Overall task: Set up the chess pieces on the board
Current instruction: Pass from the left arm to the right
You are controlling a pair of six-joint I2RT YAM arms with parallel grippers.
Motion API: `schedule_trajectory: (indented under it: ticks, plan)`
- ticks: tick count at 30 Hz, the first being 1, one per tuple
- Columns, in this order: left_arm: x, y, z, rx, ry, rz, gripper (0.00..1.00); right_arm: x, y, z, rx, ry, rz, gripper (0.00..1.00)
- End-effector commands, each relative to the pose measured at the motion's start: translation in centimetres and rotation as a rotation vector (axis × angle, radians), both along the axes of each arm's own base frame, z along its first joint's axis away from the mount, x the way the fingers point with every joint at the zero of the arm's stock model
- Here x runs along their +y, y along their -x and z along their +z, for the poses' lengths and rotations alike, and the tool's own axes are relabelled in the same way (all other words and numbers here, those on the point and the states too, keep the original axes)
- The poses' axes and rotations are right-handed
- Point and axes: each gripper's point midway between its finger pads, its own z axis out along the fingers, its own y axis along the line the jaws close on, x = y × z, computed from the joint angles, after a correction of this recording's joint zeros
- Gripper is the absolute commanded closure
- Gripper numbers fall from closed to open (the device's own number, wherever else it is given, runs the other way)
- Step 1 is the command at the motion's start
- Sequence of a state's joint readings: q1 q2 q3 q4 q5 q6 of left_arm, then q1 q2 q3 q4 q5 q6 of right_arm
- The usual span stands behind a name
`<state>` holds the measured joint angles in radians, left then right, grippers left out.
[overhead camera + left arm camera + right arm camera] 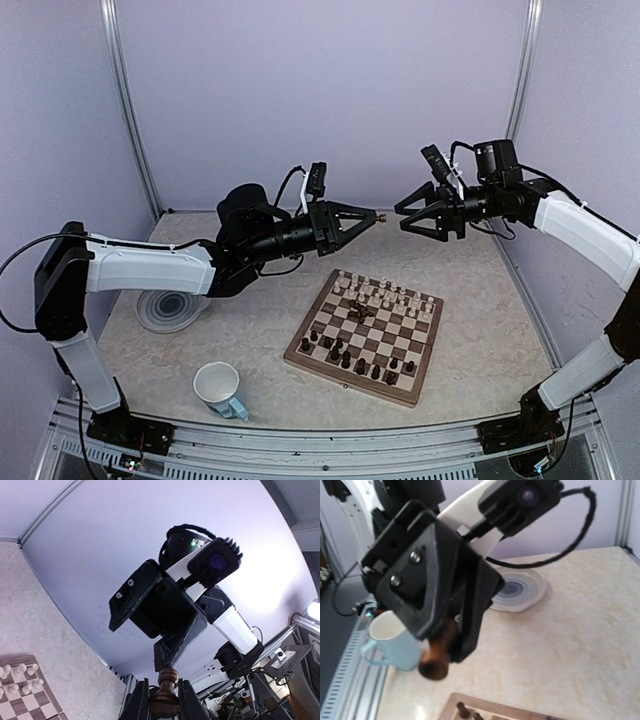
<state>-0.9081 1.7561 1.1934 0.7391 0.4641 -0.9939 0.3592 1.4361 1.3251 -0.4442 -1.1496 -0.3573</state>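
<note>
Surface: a beige, marbled desk (480, 290), enclosed by pale lilac walls (320, 90), with aluminium posts (130, 110) at the far corners and a metal rail (330, 440) along the near edge. The chessboard (425, 350) lies flat at about 5 o'clock of the desk's centre, set slightly askew. Cream pieces (385, 296) stand in two rows along its far side and dark pieces (350, 358) are strung along its near side. A small dark cluster near the middle is too small to read. A grey swirl-patterned plate (165, 312) sits at 9 o'clock, well apart from the board. A pale blue mug (218, 388) with a white inside and a pale blue handle stands upright at 7 o'clock. Both arms are raised above the desk at 12 o'clock of the board, claws facing tip to tip. The left claw (370, 216) is clamped on a dark brown chess piece (165, 696), held clear of the board. The right claw (403, 216) stands with fingers apart just beside that piece, nothing between them. The top view gives the piece only as a small brown tip. The left wrist view shows its turned body between the fingers, the right claw directly ahead, and a board corner at 8 o'clock. The right wrist view shows the piece's rounded end projecting from the left claw, with mug and plate behind.
</note>
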Motion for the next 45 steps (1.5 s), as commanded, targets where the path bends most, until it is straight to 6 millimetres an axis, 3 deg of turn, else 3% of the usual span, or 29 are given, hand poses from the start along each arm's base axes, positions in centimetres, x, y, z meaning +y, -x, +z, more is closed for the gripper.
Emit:
schedule_trajectory:
  ticks: [1,11,19,32,33,37,39,41,45]
  plan:
    - [0.0,-0.4,1.4,0.021,0.112,-0.02,0.94,0.8,1.0,1.1,0.013,-0.051,0.078,0.46]
    - [-0.7,-0.7,0.8,0.055,0.125,-0.035,0.94,2.0,0.6,0.8,-0.004,-0.023,0.05,0.52]
    - [-0.7,-0.8,0.8,0.062,0.132,-0.036,0.94,3.5,1.0,0.5,-0.018,-0.001,0.069,0.64]
    - [-0.9,-1.3,-0.3,0.092,0.115,-0.029,0.93,3.7,1.3,0.6,-0.028,0.006,0.065,0.97]
    - [-1.0,-1.5,-0.7,0.099,0.104,-0.024,0.89,3.7,1.3,0.7,-0.031,0.006,0.066,0.98]
    - [-0.8,-2.8,-2.4,0.089,-0.015,0.05,0.58,3.0,1.0,0.8,-0.069,0.036,0.035,1.0]
    - [0.0,-3.8,-3.0,0.031,-0.122,0.131,0.47,2.2,0.7,0.6,-0.091,0.065,0.007,1.0]
    - [1.6,-5.0,-2.3,-0.088,-0.236,0.242,0.05,1.5,0.7,-0.4,-0.119,0.124,-0.015,1.0]
    - [5.8,-7.2,-1.4,-0.261,-0.475,0.438,0.01,-0.2,1.2,-3.4,-0.161,0.283,-0.036,1.0]
